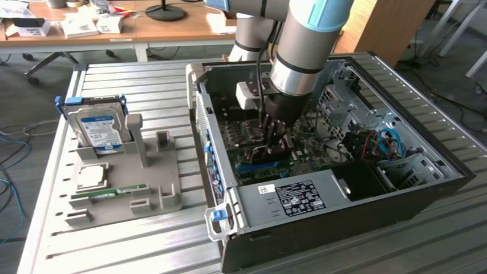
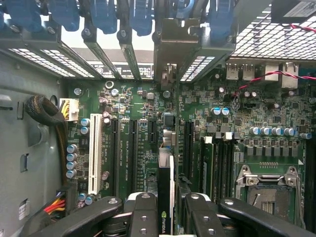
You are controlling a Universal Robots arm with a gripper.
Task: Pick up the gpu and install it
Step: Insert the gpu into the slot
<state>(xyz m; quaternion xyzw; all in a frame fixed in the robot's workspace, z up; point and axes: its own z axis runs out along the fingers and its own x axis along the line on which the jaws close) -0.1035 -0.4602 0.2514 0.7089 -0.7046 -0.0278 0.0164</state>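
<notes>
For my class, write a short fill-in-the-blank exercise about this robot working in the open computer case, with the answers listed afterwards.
1. The gripper holds the gpu over the ____ motherboard.
2. The hard drive standing in the grey holder has a ____ label.
3. The RAM stick stands on edge in that holder, on the exterior view's ____ of the computer case.
Missing words: green; blue; left.

Lab, slatted workbench, cluttered desks
</notes>
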